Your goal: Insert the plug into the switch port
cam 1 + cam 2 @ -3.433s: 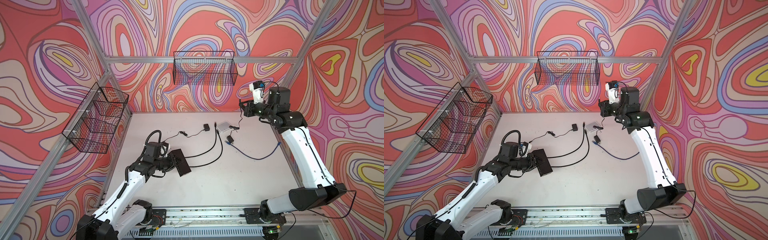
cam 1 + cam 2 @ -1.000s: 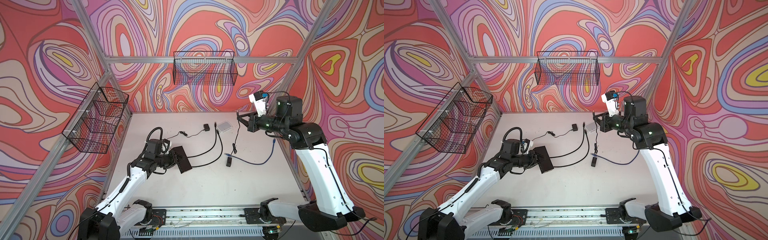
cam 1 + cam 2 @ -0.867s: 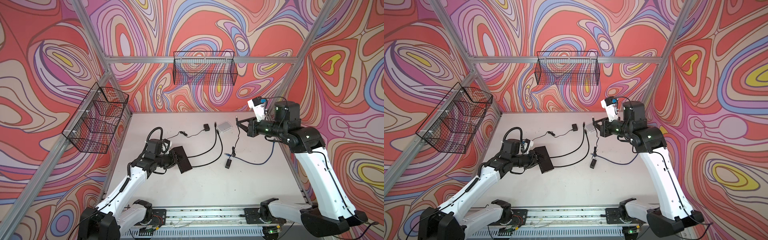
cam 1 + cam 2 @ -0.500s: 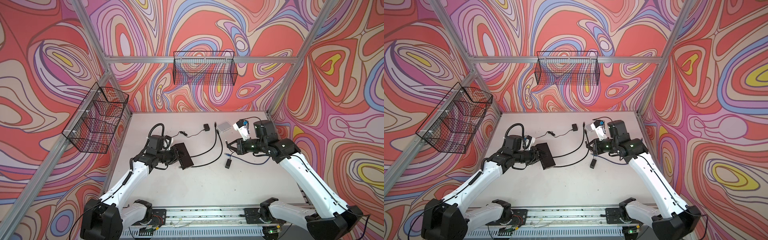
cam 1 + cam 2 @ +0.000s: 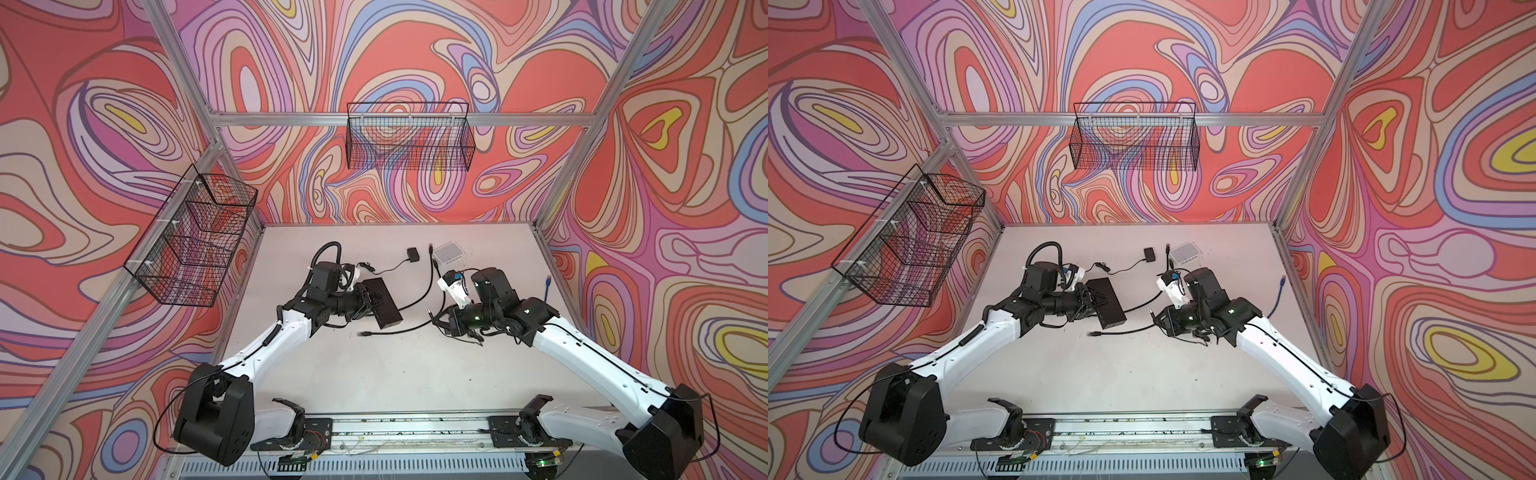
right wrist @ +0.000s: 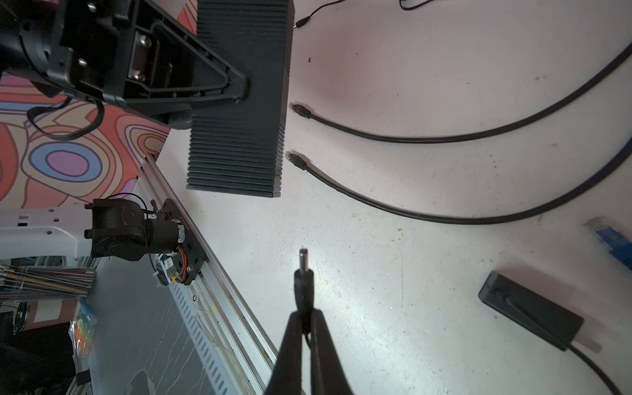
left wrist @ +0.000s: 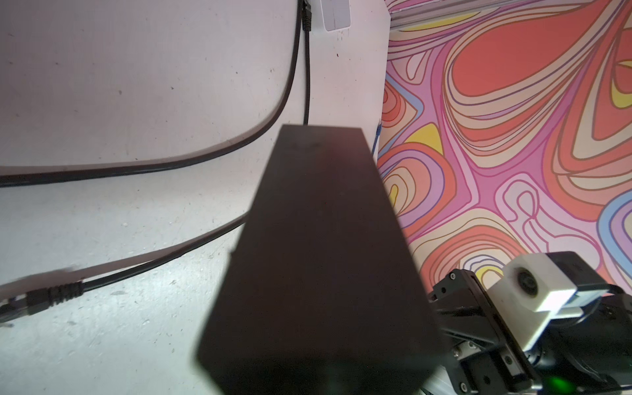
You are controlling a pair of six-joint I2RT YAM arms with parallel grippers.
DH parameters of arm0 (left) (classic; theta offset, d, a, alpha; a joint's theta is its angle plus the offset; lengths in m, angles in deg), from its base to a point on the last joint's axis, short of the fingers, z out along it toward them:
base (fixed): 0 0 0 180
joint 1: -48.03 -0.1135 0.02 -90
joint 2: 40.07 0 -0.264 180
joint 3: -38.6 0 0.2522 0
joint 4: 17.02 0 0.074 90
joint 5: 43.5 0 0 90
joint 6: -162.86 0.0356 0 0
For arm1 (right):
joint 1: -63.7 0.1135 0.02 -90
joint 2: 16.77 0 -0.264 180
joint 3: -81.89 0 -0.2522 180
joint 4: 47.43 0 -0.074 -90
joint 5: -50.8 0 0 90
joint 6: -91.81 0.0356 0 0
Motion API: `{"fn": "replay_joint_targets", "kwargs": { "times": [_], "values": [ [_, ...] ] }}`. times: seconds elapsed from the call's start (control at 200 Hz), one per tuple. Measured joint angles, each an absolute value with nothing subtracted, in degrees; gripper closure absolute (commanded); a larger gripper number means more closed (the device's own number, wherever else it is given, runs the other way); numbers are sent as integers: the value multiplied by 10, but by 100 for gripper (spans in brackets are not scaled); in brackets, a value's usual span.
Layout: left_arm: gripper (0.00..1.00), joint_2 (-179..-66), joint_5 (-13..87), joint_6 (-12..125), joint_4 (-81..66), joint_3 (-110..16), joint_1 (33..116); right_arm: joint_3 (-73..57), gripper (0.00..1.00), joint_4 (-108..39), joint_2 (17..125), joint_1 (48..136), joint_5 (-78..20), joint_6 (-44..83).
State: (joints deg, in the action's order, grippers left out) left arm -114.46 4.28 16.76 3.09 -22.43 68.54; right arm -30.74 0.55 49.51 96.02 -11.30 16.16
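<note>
The left end effector is closed on the black ribbed switch. It holds the switch tilted over the worktop, a little toward the left edge from the middle. In the right wrist view one finger presses flat on the ribbed face of the switch.

The right end effector is closed on the plug, a small black barrel plug. Its metal tip sticks out past the fingertips. The plug is in the air over the middle of the worktop, apart from the switch.

Two black cables lie on the worktop with their connectors just beside the long edge of the switch. A black adapter and a blue connector lie near. A white box stands near the far edge.
</note>
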Motion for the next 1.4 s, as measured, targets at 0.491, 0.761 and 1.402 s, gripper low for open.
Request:
{"fn": "replay_joint_targets", "kwargs": {
  "times": [0.491, 0.761, 1.402],
  "values": [
    [86, -1148, 45, 110, -40, -234, 698, -356, 100, -59, 506, 965, -93, 166],
    [87, -1169, 52, 91, -74, -234, 709, -366, 100, -88, 524, 984, -84, 180],
    [87, -1197, 56, 77, -108, -233, 725, -354, 100, -138, 558, 1015, -89, 210]
  ]
}}
